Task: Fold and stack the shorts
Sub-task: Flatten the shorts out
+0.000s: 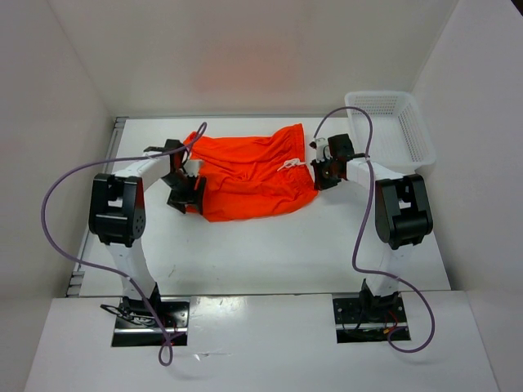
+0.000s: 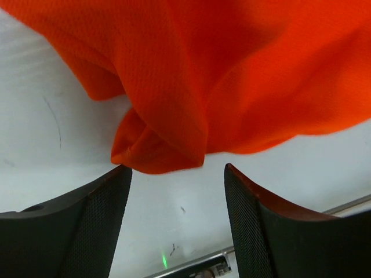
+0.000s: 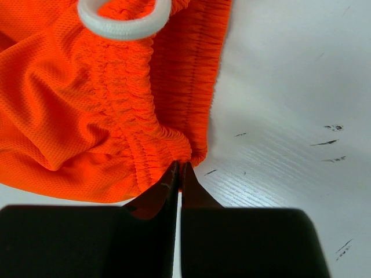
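Note:
The bright orange shorts (image 1: 249, 175) lie spread and rumpled on the white table, waistband to the right with the white drawstring (image 1: 290, 164). My left gripper (image 1: 186, 194) is at the shorts' left end. In the left wrist view it (image 2: 175, 169) is open, and a bunched leg corner of the shorts (image 2: 162, 150) lies just past the fingertips, not gripped. My right gripper (image 1: 320, 173) is at the waistband end. In the right wrist view it (image 3: 181, 166) is shut on the edge of the gathered elastic waistband (image 3: 168, 116), below the drawstring loop (image 3: 122, 26).
A white plastic mesh basket (image 1: 392, 126) stands at the far right corner, close behind my right arm. White walls close in the table at the back and both sides. Purple cables loop from both arms.

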{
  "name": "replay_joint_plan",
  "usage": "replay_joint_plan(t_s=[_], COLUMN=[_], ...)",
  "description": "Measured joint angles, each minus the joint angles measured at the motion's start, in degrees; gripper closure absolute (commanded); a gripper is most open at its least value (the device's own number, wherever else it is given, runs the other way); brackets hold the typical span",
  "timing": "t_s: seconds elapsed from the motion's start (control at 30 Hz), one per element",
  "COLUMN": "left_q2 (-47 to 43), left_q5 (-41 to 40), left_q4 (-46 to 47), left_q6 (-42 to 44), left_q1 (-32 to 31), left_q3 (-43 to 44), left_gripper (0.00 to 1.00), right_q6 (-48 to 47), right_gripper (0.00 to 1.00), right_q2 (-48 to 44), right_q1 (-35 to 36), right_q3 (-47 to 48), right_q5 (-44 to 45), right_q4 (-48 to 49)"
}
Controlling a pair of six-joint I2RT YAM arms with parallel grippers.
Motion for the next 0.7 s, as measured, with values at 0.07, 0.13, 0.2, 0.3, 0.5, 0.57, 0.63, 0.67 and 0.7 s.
replay_joint_plan(t_s=[0.07,0.13,0.2,0.3,0.5,0.57,0.63,0.67,0.7], left_q2=[1.7,3.37,4.11,5.44,6.71,7.39,8.5,9.14,9.92], left_q5=[0.09,0.15,0.46,0.92,8.24,12.13,14.64,15.58,16.44], left_q4=[1.07,1.6,2.34,2.58,-3.58,-4.63,-4.35,-4.35,-4.37], left_q6=[-0.02,-0.24,-0.04,0.0,-0.04,-0.04,0.11,0.09,0.13], left_q1=[-0.04,-0.04,-0.04,-0.04,-0.24,-0.87,-2.73,-4.0,-5.62], left_q3=[0.02,0.66,1.49,3.34,16.63,23.3,28.26,29.75,30.71], left_gripper=[0.38,0.52,0.76,0.95,0.95,0.81,0.61,0.55,0.48], right_q6=[-0.2,-0.33,-0.5,-0.79,-1.16,-1.29,-1.46,-1.55,-1.66], right_gripper=[1.0,1.0,1.0,1.0,1.0,1.0,1.0,1.0,1.0], right_q2=[-0.02,-0.02,-0.04,-0.04,-0.04,-0.04,-0.07,-0.04,-0.04], right_q1=[0.04,0.17,0.35,0.48,0.63,1.01,1.51,1.73,1.95], right_q3=[0.0,0.0,0.0,0.0,0.0,0.0,0.0,0.0,0.02], right_q5=[0.02,0.02,0.07,0.04,-0.04,-0.07,-0.15,-0.2,-0.26], right_q4=[-0.04,-0.04,-0.04,-0.07,-0.24,-0.28,-0.31,-0.33,-0.37])
